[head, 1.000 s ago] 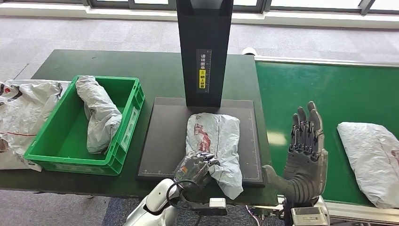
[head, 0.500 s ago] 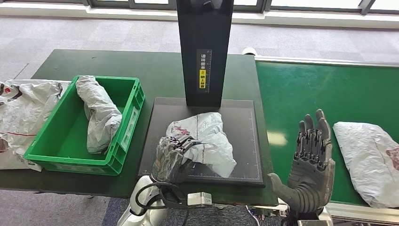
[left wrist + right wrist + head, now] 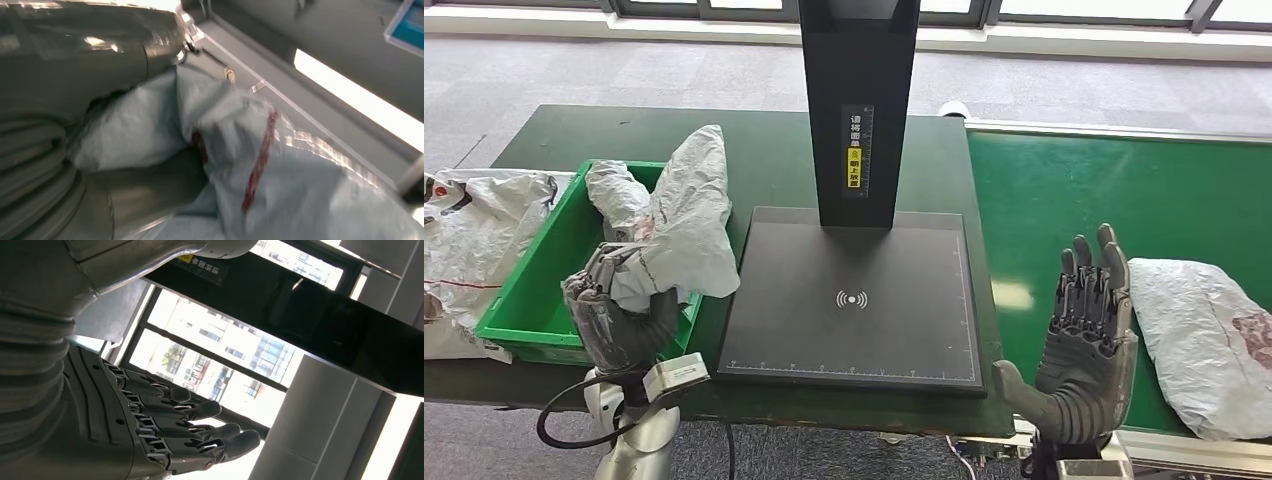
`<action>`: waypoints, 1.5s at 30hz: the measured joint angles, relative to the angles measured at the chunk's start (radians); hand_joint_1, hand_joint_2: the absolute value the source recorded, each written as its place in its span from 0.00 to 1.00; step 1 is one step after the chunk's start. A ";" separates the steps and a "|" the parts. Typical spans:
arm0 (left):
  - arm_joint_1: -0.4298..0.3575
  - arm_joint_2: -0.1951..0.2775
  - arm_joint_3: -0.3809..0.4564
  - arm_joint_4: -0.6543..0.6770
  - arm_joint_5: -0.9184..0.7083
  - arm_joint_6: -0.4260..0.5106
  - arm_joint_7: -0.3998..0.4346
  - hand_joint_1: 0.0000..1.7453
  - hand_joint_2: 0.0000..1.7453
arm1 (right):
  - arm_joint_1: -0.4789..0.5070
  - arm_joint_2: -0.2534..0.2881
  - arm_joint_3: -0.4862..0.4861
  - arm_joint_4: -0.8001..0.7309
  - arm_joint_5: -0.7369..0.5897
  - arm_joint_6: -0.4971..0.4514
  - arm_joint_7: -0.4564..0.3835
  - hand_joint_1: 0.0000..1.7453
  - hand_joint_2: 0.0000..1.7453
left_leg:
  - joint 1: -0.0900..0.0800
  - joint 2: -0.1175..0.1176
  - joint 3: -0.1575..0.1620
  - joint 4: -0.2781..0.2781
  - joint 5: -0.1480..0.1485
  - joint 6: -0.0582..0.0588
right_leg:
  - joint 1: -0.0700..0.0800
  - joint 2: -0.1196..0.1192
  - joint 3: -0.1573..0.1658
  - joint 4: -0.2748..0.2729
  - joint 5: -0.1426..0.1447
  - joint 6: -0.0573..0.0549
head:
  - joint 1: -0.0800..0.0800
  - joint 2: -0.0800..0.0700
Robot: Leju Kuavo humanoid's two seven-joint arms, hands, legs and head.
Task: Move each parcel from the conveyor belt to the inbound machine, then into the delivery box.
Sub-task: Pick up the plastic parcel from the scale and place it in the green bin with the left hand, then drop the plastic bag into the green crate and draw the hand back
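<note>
Loose grey bags (image 3: 474,230) heaped on the tabletop (image 3: 764,150) beside the green delivery box (image 3: 544,300), one parcel inside (image 3: 614,190). Black scanner pad (image 3: 854,300) bare under its post (image 3: 857,100). Left hand (image 3: 619,310) clenched around a grey parcel (image 3: 686,215), raised over the box's near corner. Right hand (image 3: 1086,340) released, fingers spread, near a parcel on the belt (image 3: 1209,345).

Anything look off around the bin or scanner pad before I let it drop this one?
Nothing damaged. The left hand holds a grey parcel above the green bin's near right corner, over the rim rather than the middle. A loose heap of grey bags lies beside the bin. The right hand is open.
</note>
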 joint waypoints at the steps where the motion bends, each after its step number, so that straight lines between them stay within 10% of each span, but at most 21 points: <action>1: -0.003 -0.001 0.038 -0.002 0.023 0.000 0.001 1.00 1.00 | -0.003 0.000 0.001 0.002 0.001 0.000 0.003 0.00 1.00 | 0.000 0.000 0.000 0.000 0.000 0.000 | 0.000 0.001 0.000 0.000 0.000 0.000 | 0.000 0.000; 13: -0.069 -0.007 0.306 0.088 0.035 0.000 0.038 1.00 1.00 | -0.029 0.000 0.016 0.023 0.004 0.004 0.012 0.00 1.00 | 0.000 0.000 0.000 0.000 0.000 0.000 | 0.000 0.000 0.000 0.000 0.000 0.000 | 0.000 0.000; 24: -0.328 0.039 0.573 0.482 -0.417 0.000 0.259 1.00 1.00 | -0.087 0.000 0.034 0.050 0.023 0.027 0.043 0.00 1.00 | 0.000 0.001 0.001 0.000 0.002 -0.002 | 0.001 0.000 -0.001 0.001 0.003 -0.004 | 0.000 0.000; 28: -0.365 0.061 0.657 0.595 -0.469 0.000 0.307 0.59 1.00 | -0.097 0.000 0.038 0.057 0.027 0.028 0.049 0.00 1.00 | 0.001 0.000 0.000 0.000 0.002 -0.002 | 0.001 0.000 -0.001 0.001 0.002 -0.004 | 0.000 0.000; 35: -0.391 0.089 0.690 0.713 -0.477 0.002 0.348 0.59 1.00 | -0.099 0.000 0.038 0.058 0.035 0.034 0.056 0.00 1.00 | 0.000 -0.003 0.000 0.000 0.002 -0.002 | 0.001 -0.003 0.000 0.001 0.001 -0.003 | 0.000 0.000; 38: -0.399 0.095 0.691 0.734 -0.477 0.004 0.350 0.16 1.00 | -0.100 0.000 0.038 0.058 0.036 0.034 0.057 0.00 1.00 | 0.000 -0.003 0.000 0.000 0.003 -0.002 | 0.001 -0.004 0.001 0.001 0.001 -0.003 | 0.000 0.000; 39: -0.401 0.097 0.691 0.739 -0.476 0.004 0.350 0.01 0.75 | -0.100 0.000 0.038 0.058 0.036 0.034 0.057 0.00 1.00 | 0.000 -0.003 0.000 0.000 0.003 -0.002 | 0.001 -0.004 0.001 0.001 0.001 -0.003 | 0.000 0.000; 42: -0.407 0.099 0.693 0.751 -0.460 0.004 0.346 0.00 0.00 | -0.101 0.001 0.038 0.058 0.036 0.035 0.057 0.00 1.00 | 0.001 -0.004 0.001 0.000 0.005 -0.002 | 0.001 -0.005 0.001 0.001 0.002 -0.004 | 0.000 0.000; 45: -0.407 0.098 0.693 0.752 -0.402 0.005 0.311 0.00 0.00 | -0.103 0.002 0.038 0.060 0.038 0.036 0.057 0.00 1.00 | 0.001 -0.004 0.001 0.000 0.005 -0.003 | 0.001 -0.005 0.001 0.001 0.002 -0.004 | 0.000 0.000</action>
